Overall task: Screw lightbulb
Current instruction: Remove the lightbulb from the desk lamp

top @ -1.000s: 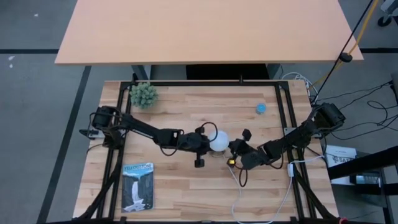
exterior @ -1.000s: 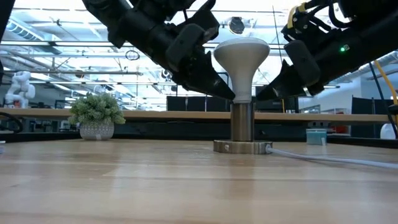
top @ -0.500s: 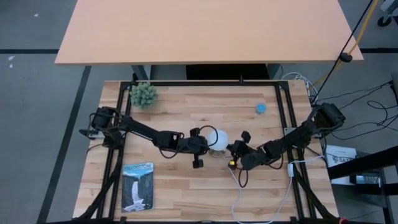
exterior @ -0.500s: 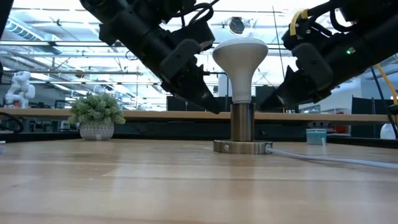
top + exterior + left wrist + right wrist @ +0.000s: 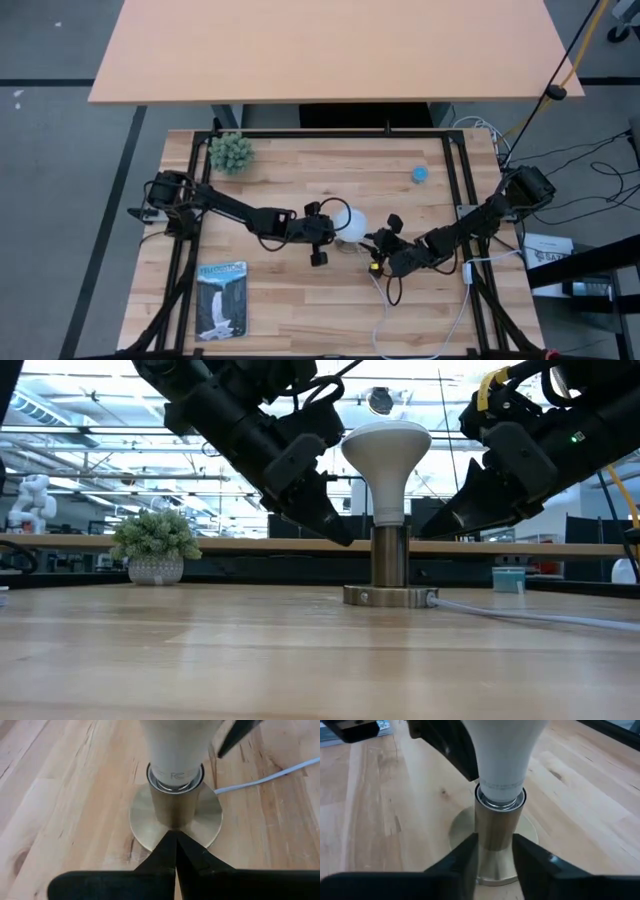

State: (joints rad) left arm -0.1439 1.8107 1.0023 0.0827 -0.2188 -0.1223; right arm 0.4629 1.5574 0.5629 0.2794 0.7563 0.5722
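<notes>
The white lightbulb [image 5: 387, 455] stands upright with its narrow base in the brass socket [image 5: 390, 560], whose round foot [image 5: 150, 820] rests on the wooden table. The bulb also shows in the high view [image 5: 350, 222]. My left gripper [image 5: 175, 840] is shut. It slants down from the table's left, its tip [image 5: 345, 538] a little short of the socket's stem. My right gripper [image 5: 495, 852] is open and slants down from the table's right. Its fingers stand in front of the stem [image 5: 497, 830], one to each side, touching nothing that I can see.
A white cord [image 5: 540, 615] runs from the socket's foot toward the near right edge [image 5: 385, 300]. A small potted plant [image 5: 231, 152] stands at the far left and a small blue object [image 5: 419, 173] at the far right. A booklet [image 5: 221, 298] lies near left.
My left gripper has drawn back from the bulb's neck toward the table's left, and its tip has dipped to the height of the socket's top. My right gripper's tip has also come away from the neck and dipped lower. The bulb has stayed upright in the socket.
</notes>
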